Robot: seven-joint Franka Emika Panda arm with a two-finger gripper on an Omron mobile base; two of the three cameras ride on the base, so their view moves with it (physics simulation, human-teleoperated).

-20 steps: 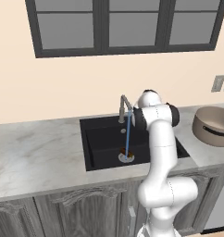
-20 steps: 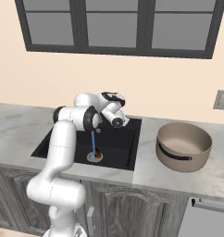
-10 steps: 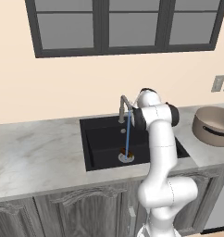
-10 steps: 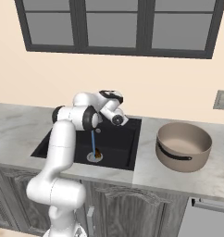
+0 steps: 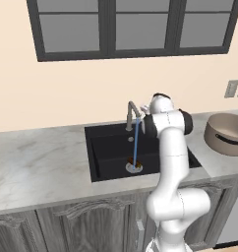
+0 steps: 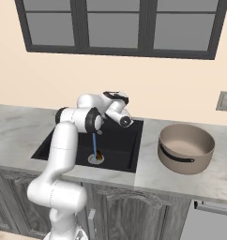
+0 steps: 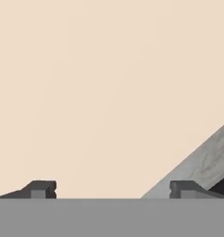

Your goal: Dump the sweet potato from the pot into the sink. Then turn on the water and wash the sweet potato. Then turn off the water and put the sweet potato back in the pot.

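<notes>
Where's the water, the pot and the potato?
water [image 5: 136, 142]: left base view, middle of the blue stream.
pot [image 6: 185, 149]: right base view, its tan outer wall.
potato [image 6: 100, 154]: right base view, orange bit by the drain.

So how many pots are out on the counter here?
1: the pot stands upright on the counter, right of the sink. None else in view.

We see a grey marble counter [image 5: 37, 167] over dark wooden cabinets [image 5: 57, 226]. Above it rises a beige wall [image 6: 181, 89] with a dark-framed window [image 5: 135, 24]. A wall outlet [image 6: 224, 100] sits at right, and a steel appliance front [image 6: 211, 224] below.
</notes>
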